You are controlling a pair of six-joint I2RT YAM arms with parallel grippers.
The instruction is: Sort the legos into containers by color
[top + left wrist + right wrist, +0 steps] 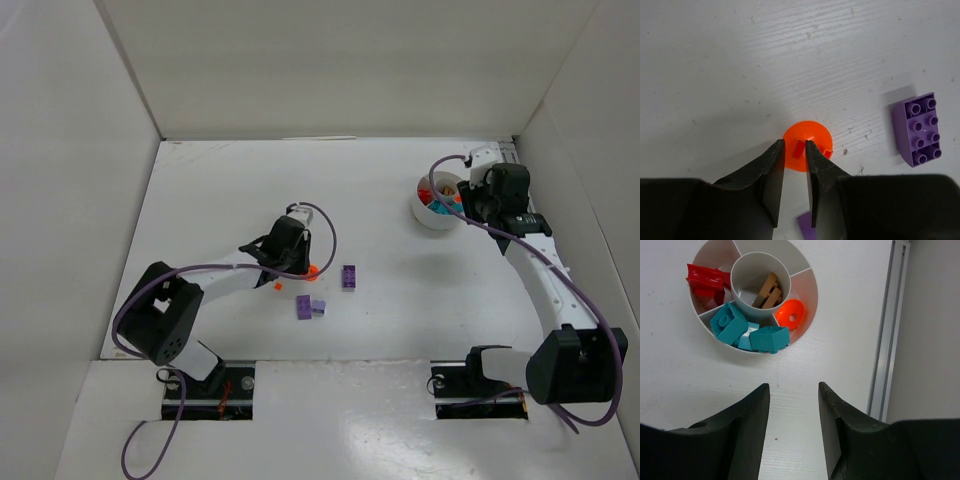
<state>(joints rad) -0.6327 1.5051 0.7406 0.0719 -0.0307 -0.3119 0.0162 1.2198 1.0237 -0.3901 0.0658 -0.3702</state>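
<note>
Item 1. Left end effector (795, 145): lowered to the white counter (400, 320). Its two dark fingers (775, 170) are narrowly apart, either side of a small upright tab on the round orange plastic lego piece (807, 137). Whether they press on the tab cannot be told.

Item 2. Purple rectangular studded lego brick (920, 129): lies flat on the counter, well apart to the right of the orange piece. A same-sized purple brick and a smaller one lie together nearer the arm bases.

Item 3. Small orange-red bit (277, 284): on the counter beside the left arm; too small to tell its shape.

Item 4. Right end effector (792, 387): fingers partly open and holding nothing, hanging just beside the dish.

Item 5. Round white divided dish (810, 295): stands at the counter's far right.
- Left wedge: red pieces (705, 280).
- Near wedge: teal bricks (740, 330), one at the outer wall.
- Right wedge: orange funnel-shaped piece (791, 314).
- Central hub: tan pieces (769, 292).
</note>
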